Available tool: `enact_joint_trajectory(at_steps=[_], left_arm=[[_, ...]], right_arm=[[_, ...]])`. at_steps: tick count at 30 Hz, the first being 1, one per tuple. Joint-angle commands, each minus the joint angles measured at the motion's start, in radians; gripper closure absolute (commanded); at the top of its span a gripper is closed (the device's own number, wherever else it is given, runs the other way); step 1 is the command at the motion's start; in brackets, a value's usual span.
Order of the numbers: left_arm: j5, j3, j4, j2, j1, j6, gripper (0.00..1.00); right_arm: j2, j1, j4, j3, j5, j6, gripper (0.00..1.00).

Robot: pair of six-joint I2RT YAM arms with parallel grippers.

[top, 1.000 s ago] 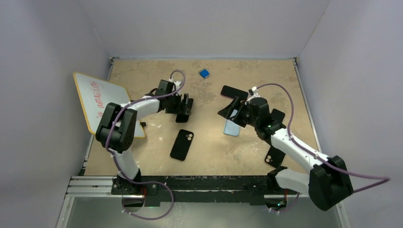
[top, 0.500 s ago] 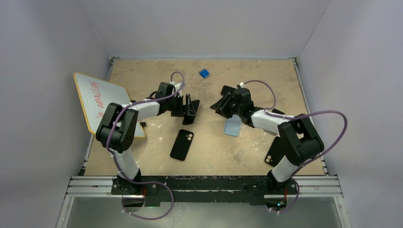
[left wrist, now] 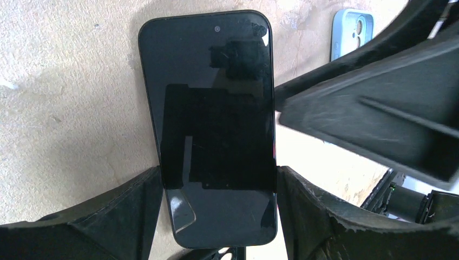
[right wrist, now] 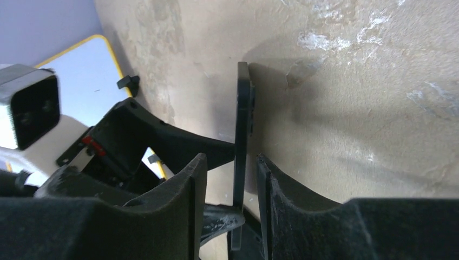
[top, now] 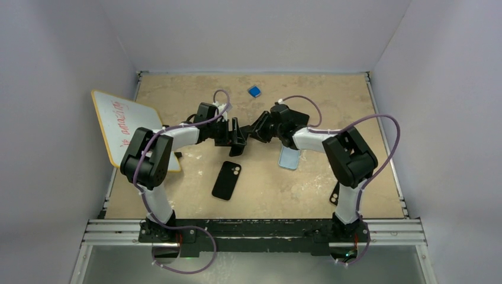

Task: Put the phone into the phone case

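A black phone (left wrist: 216, 124) stands on its long edge above the table, screen facing the left wrist camera, with my left gripper (left wrist: 219, 187) shut on its two long sides near one end. In the top view the phone (top: 238, 137) sits between both arms. My right gripper (right wrist: 231, 161) straddles the thin edge of the phone (right wrist: 242, 119), with a gap showing on each side, so it is open. A black phone case (top: 227, 180) lies flat in front of the left arm. A light blue phone case (top: 289, 158) lies to its right.
A whiteboard (top: 127, 127) with a yellow rim lies at the left edge, partly off the table. A small blue object (top: 254, 91) rests near the back wall. Another black flat item (top: 339, 194) lies beside the right arm's base.
The right arm swung left from above the light blue case to the held phone, and its jaws narrowed around the phone's edge. The left gripper shifted slightly right with the phone.
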Motion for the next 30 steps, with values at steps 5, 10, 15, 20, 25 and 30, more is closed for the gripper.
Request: enact_joint_trajectory(at_steps=[5,10,15,20,25,30], left_arm=[[0.021,-0.013,0.003,0.021,-0.01,-0.011,0.5],[0.021,-0.015,0.005,0.017,-0.01,-0.015,0.5],[0.018,-0.015,-0.002,0.0,-0.01,-0.02,0.32],[0.008,0.007,-0.085,-0.058,-0.01,0.011,0.19],[-0.054,0.019,-0.24,-0.156,-0.01,0.083,0.18],[-0.054,-0.04,-0.31,-0.286,-0.011,0.105,0.15]], right_arm=[[0.063,0.043,-0.054,0.089,-0.014,0.022,0.63],[0.065,0.048,-0.049,0.083,-0.012,0.021,0.82],[0.052,0.048,-0.035,0.066,-0.012,0.012,1.0],[0.013,0.029,-0.058,0.051,-0.025,-0.015,1.0],[-0.065,-0.003,-0.065,0.002,-0.007,-0.069,1.0],[-0.154,-0.046,-0.088,-0.063,-0.01,-0.131,1.0]])
